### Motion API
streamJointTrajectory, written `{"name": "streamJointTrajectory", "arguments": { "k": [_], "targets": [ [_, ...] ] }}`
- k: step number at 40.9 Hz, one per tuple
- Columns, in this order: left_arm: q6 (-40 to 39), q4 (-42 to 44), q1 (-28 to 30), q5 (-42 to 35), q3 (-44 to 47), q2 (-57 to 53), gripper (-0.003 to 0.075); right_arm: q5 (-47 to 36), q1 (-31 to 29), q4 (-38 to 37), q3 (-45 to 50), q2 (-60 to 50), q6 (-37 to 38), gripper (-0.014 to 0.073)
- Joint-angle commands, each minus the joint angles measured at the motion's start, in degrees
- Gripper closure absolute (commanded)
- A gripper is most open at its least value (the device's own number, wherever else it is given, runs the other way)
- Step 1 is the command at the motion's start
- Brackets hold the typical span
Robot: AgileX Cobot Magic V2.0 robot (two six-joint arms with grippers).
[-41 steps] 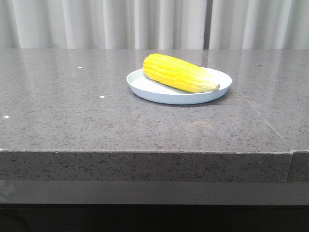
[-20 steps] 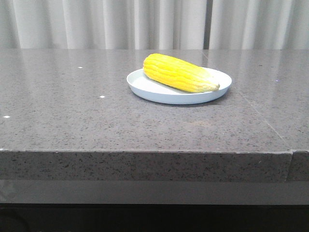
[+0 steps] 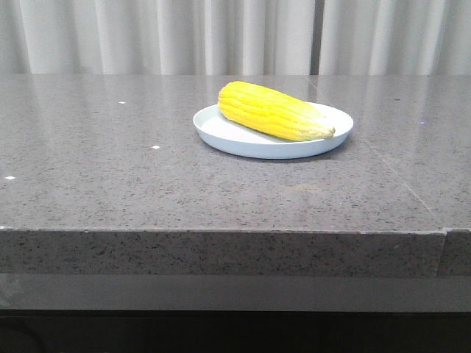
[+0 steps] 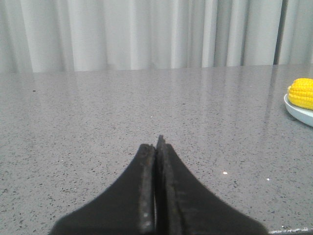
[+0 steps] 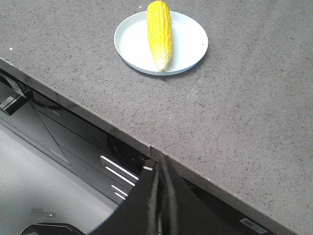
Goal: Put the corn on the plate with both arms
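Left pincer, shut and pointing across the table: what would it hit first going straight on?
Probably nothing close: the left pincer faces bare table, then curtain. The corn and plate lie off to one side.

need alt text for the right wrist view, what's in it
A bright yellow corn cob lies across a shallow round pale blue-white plate on a speckled grey stone countertop. The black right gripper, jaws shut and empty, hangs off the counter's edge, well apart from the plate.

Grey speckled table (image 3: pixel 147 184), pale curtain (image 3: pixel 147 37) behind.
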Motion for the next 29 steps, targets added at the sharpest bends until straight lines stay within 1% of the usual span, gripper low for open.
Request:
{"name": "streamJointTrajectory", "arguments": {
  "k": [1,11,20,29],
  "targets": [
    [-0.7,0.1,-0.4,-5.1,1.3,-1.0,0.0741,-4.1,-0.3,-0.5,-1.0,0.7,0.1,0.068],
    [-0.7,0.1,-0.2,-5.1,1.3,-1.0,0.0741,-4.1,-0.3,-0.5,-1.0,0.7,0.1,0.068],
    [-1.4,-1.1,4.1,-5.1,1.3,-1.0,0.0741,-4.1,-0.3,-0.5,-1.0,0.7,0.1,0.068],
    [-1.4,-1.5,5.2,-5.1,1.3,-1.0,0.0741,-4.1,-0.3,-0.5,-1.0,0.7,0.1,0.068]
  ]
}}
